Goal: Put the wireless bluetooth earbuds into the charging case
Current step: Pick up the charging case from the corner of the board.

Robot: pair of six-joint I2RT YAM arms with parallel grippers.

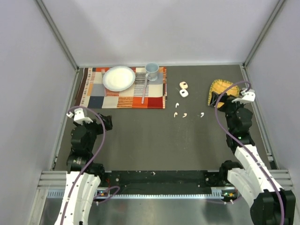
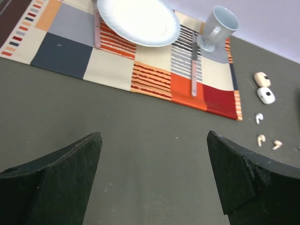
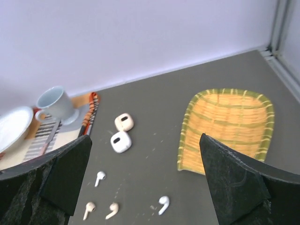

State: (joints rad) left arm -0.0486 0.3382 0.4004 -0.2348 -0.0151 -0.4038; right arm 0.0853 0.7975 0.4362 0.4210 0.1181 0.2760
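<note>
Lying loose on the bench (image 3: 211,75) just ahead of the spread, empty right fingers (image 3: 234,183), the four earbuds (image 3: 112,210) could skid from a clumsy pinch, being so tiny, with the charging cases (image 3: 121,141) beyond and the left fingers (image 2: 61,173) equally spread.

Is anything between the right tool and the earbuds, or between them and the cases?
Nothing visible: bare table separates the open right tool from the four earbuds, and the earbuds from the cases beyond; the basket lies aside.

No readable text, label, brand or number shows on anything.
</note>
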